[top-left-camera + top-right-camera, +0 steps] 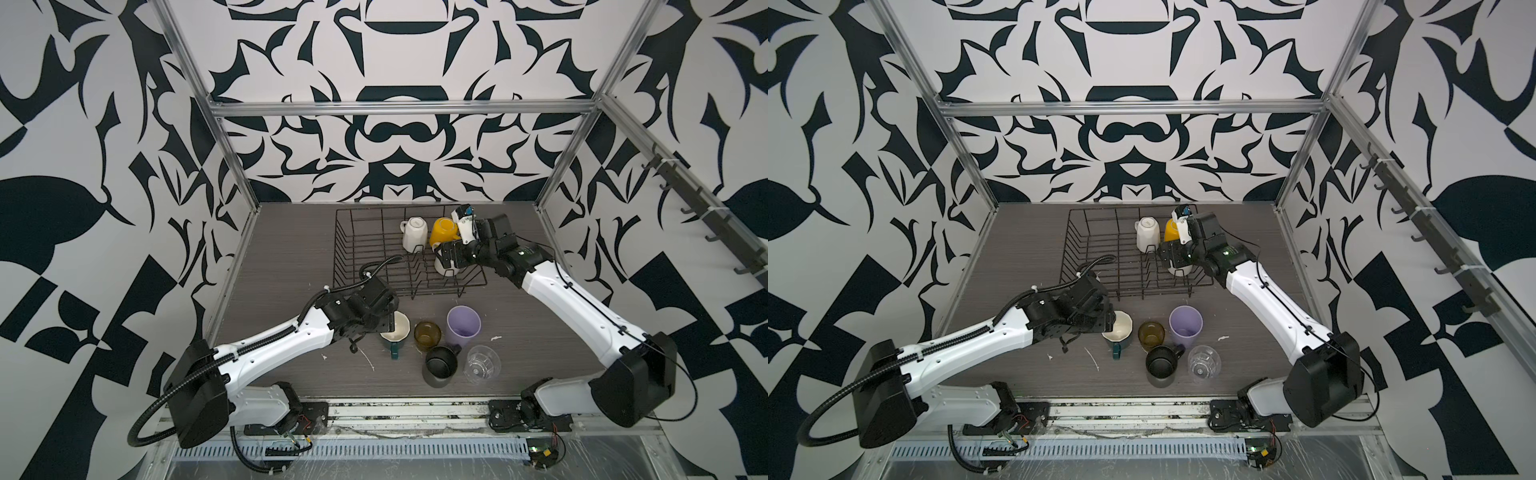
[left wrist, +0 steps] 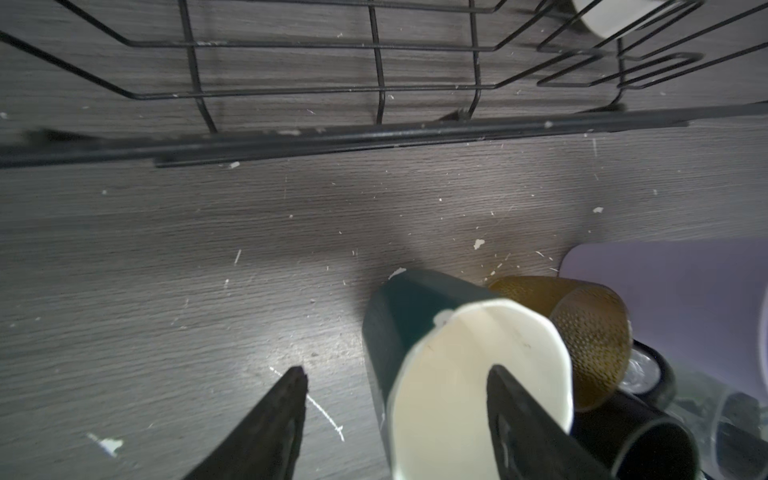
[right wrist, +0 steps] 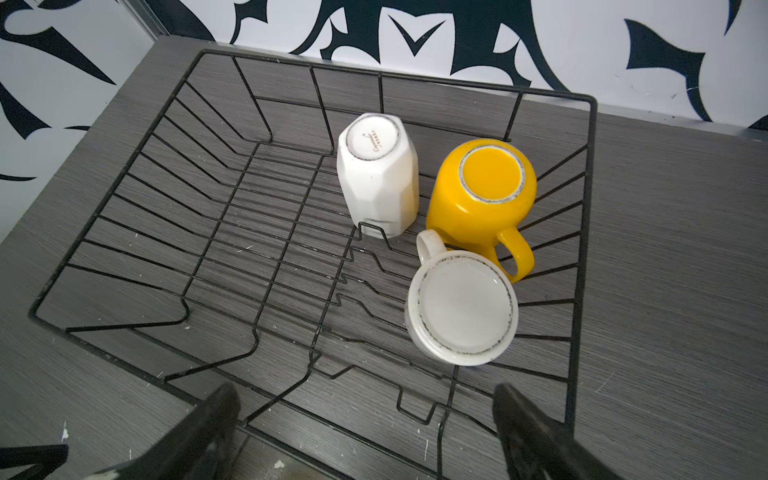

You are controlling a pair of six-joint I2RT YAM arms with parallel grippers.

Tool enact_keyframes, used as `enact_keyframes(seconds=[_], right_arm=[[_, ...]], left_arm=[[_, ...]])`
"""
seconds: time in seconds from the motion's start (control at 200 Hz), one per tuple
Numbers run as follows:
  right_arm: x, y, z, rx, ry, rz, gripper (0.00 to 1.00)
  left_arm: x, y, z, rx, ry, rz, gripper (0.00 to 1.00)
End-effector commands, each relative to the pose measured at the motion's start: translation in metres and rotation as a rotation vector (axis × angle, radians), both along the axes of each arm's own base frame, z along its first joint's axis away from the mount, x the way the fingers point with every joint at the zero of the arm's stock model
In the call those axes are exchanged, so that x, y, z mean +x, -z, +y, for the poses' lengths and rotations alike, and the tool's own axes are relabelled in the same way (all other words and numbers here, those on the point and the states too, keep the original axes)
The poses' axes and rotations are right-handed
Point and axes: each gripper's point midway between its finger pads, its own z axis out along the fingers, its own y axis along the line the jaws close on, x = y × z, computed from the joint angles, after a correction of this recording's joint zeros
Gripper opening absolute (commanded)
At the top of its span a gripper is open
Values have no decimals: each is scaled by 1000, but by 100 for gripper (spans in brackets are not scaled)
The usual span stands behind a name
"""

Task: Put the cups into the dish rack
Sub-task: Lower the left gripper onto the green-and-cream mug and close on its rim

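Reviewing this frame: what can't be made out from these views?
- Left gripper: its fingertips are hidden under its own wrist in both top views.
- Whether the finger inside the teal mug touches its wall: unclear in the left wrist view.
- White mug: mostly behind the right arm in both top views; upside down, inside unseen.
- Black mug: blurred and cut off by the edge in the left wrist view.

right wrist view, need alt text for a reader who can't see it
Three mugs stand upside down, clustered at one end of a black wire dish rack on a grey wood-grain table: a cream faceted mug, a yellow mug, and a white mug nearest the camera. The right gripper hangs open and empty in the foreground.
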Motion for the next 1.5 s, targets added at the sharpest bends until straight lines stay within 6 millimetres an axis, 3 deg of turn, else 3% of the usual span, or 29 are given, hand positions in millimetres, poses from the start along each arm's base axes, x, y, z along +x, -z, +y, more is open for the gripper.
enact_keyframes(seconds=[0.0,0.48,0.675,0.785,1.065,1.16,1.325,1.495], right_arm=[[-1,-10,-3,3,10,-38,97],[-5,-5,-5,0,9,-29,97],[-5,-4,-5,-1,8,-26,97],[-4,-3,-4,0,6,-24,97],[-4,0,-1,9,1,-12,97],[-4,0,0,17,-1,-10,97],[-4,-2,3,32,-7,-8,97],[-6,-8,8,67,-26,-13,97]], left_arm=[[1,11,-2,26,-9,12,69],[-1,39,-7,93,16,62,50],[-4,41,-6,92,21,74,33],[-6,40,-4,98,30,76,28],[-17,38,15,135,23,91,5],[-18,33,20,133,17,83,0],[-22,19,31,146,35,52,0],[-22,-33,48,77,94,-115,0]])
